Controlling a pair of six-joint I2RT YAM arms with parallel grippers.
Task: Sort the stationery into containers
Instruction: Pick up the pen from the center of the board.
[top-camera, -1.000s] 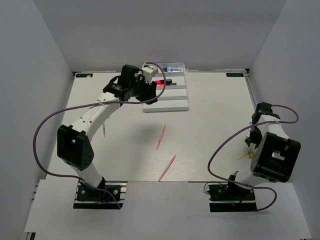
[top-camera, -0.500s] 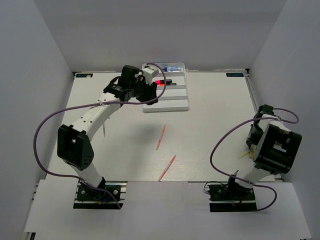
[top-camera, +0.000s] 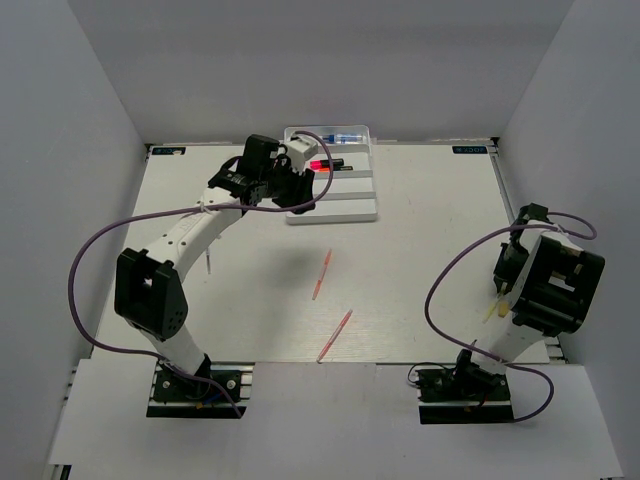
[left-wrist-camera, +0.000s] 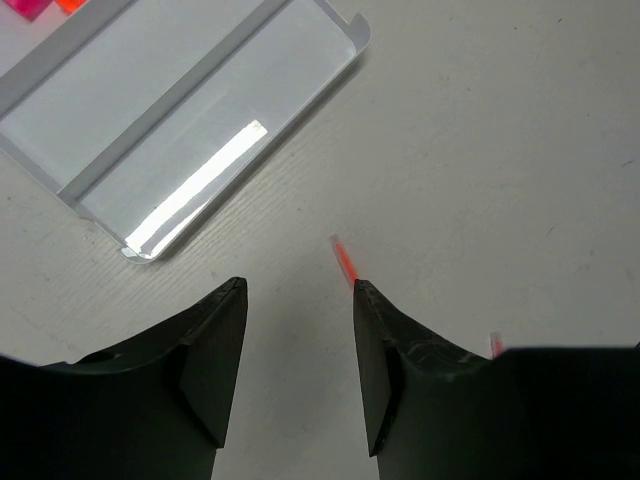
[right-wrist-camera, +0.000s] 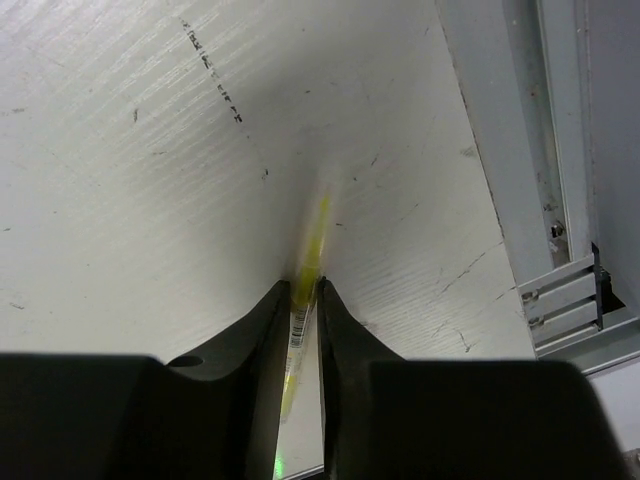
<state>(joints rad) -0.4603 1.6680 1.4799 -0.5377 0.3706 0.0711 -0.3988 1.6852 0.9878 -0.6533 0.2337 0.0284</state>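
Note:
The white tray (top-camera: 350, 205) stands at the back centre. It holds the clear blue-capped bottle (top-camera: 340, 133) in its far row and the orange and pink markers (top-camera: 322, 165) in a middle row. Two pink-orange sticks (top-camera: 321, 272) (top-camera: 335, 335) lie on the table nearer to me. My left gripper (top-camera: 303, 197) is open and empty above the tray's near left corner. In the left wrist view two sticks show past the open left gripper (left-wrist-camera: 298, 286), away from the tray corner (left-wrist-camera: 345, 30). My right gripper (right-wrist-camera: 303, 284) is shut on the thin pale yellow pen (right-wrist-camera: 312, 250) at the table's right side (top-camera: 497, 292). No eraser shows.
The table's right edge and a metal rail (right-wrist-camera: 560, 180) run close beside the right gripper. Grey walls enclose the table on the left, back and right. Purple cables loop from both arms. A thin pale sliver (top-camera: 207, 262) lies beside the left arm.
The right arm has swung nearer and lowered its gripper onto the yellow pen, which lay on the table before. The left arm has hardly moved.

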